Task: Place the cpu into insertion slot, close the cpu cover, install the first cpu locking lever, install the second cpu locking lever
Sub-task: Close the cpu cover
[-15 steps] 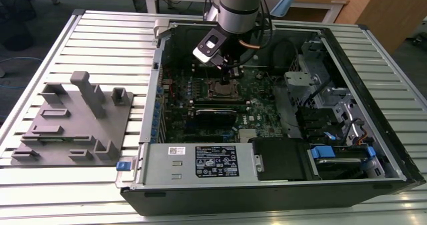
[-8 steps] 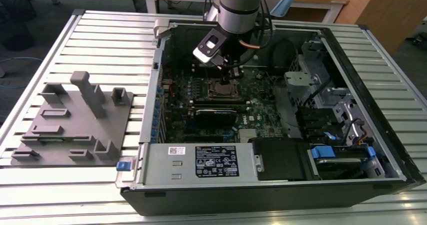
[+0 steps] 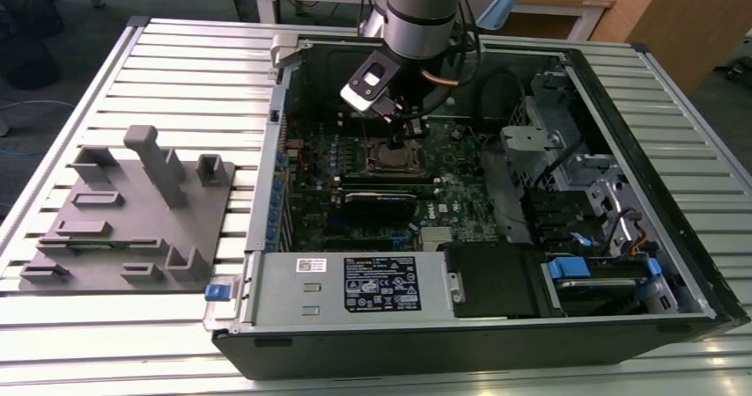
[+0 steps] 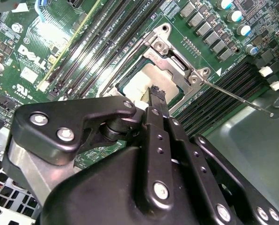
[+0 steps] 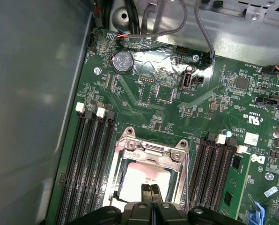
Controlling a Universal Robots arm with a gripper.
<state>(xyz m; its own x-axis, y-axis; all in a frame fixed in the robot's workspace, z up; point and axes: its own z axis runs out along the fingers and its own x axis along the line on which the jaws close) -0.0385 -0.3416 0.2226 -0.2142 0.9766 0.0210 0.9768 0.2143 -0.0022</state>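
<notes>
Here's the chip [image 5: 142, 177]: a flat square with a pale, shiny metal top, sitting in the socket [image 3: 388, 158] in the middle of the green board [image 5: 177, 103]. The silver cover frame [image 5: 151, 149] lies around it, and the chip's top shows through the frame's square window.

The gripper [image 5: 151, 189] hangs right over the near edge of the chip. Its two black fingers are pressed together with nothing between them.

In the second wrist view the same closed tip [image 4: 156, 91] is just above the chip [image 4: 146, 77]. This view also shows a thin metal lever [image 4: 238, 97] sticking out from a corner of the cover frame [image 4: 174, 56], angled away across the long dark memory slots [image 4: 214, 101].

The first wrist view shows the coin battery [image 5: 122, 61] further up the board, and memory slots on both sides of the socket.

The exterior view takes in the whole scene. The open computer case [image 3: 658, 150] lies on a slatted table [image 3: 176, 62], and the arm reaches down into it with the gripper [image 3: 396, 141] over the socket. A grey fixture block [image 3: 118, 229] sits beside the case on the exterior view's left.
</notes>
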